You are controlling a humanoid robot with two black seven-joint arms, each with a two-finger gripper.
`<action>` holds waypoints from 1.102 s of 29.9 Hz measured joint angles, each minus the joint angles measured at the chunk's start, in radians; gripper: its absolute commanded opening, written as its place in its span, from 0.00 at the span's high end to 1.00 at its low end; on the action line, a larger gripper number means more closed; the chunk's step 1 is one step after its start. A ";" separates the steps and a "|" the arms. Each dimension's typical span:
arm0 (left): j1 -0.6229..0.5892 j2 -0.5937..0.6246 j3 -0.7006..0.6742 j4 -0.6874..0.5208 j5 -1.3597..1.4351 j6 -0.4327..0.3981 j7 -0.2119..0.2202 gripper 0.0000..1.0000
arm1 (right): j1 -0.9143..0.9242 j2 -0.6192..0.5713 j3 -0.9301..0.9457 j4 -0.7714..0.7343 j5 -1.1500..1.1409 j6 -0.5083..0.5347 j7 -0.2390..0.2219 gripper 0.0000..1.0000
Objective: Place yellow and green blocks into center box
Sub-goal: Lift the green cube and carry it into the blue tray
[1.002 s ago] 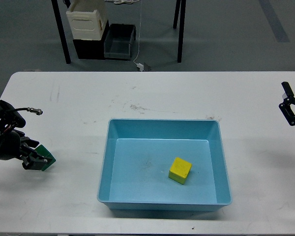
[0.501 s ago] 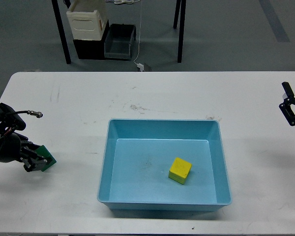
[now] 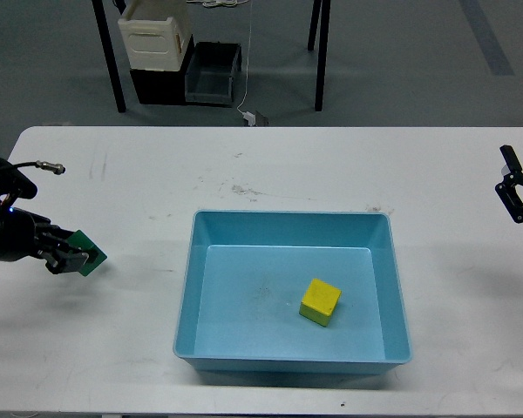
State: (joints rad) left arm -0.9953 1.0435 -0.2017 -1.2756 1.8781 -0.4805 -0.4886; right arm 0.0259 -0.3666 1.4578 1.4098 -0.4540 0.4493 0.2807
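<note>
A yellow block [image 3: 319, 301] lies inside the blue box [image 3: 185, 287] at the middle of the white table. My left gripper [image 3: 70, 256] is at the table's left side, shut on a green block [image 3: 89, 255] and holding it a little above the table, well left of the box. My right gripper [image 3: 515, 193] is at the far right edge, open and empty, far from the box.
The white table [image 3: 261, 170] has bare surface behind and on both sides of the box. Beyond its far edge stand black table legs [image 3: 110, 61] and stacked white and dark bins [image 3: 170, 52] on the floor.
My left gripper has lifted the green block and moved it up and slightly right, toward the box. The right gripper and yellow block have not moved.
</note>
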 measured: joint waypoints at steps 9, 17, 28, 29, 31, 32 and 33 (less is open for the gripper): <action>-0.147 0.019 0.001 -0.168 -0.049 -0.007 0.000 0.66 | 0.000 0.000 0.001 0.000 0.000 0.000 0.000 0.00; -0.263 -0.148 0.006 -0.309 -0.053 -0.008 0.000 0.66 | 0.000 0.000 0.001 0.000 0.000 -0.001 0.000 0.00; -0.356 -0.474 0.176 -0.279 0.003 -0.008 0.000 0.66 | -0.001 0.000 0.000 0.000 0.000 -0.004 0.000 0.00; -0.356 -0.495 0.204 -0.262 0.027 -0.008 0.000 0.66 | -0.001 0.000 0.000 0.000 0.000 -0.004 0.000 0.00; -0.354 -0.530 0.245 -0.230 0.076 -0.008 0.000 0.66 | -0.001 0.000 0.000 0.000 0.000 -0.004 0.000 0.00; -0.349 -0.547 0.263 -0.215 0.096 -0.008 0.000 0.65 | -0.001 0.000 0.000 0.000 0.000 -0.004 0.000 0.00; -0.343 -0.562 0.279 -0.194 0.121 -0.008 0.000 0.65 | 0.000 0.000 0.001 0.000 0.000 -0.004 0.000 0.00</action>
State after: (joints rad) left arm -1.3382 0.4817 0.0769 -1.4697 1.9989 -0.4887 -0.4888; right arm 0.0255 -0.3667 1.4583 1.4095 -0.4541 0.4448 0.2807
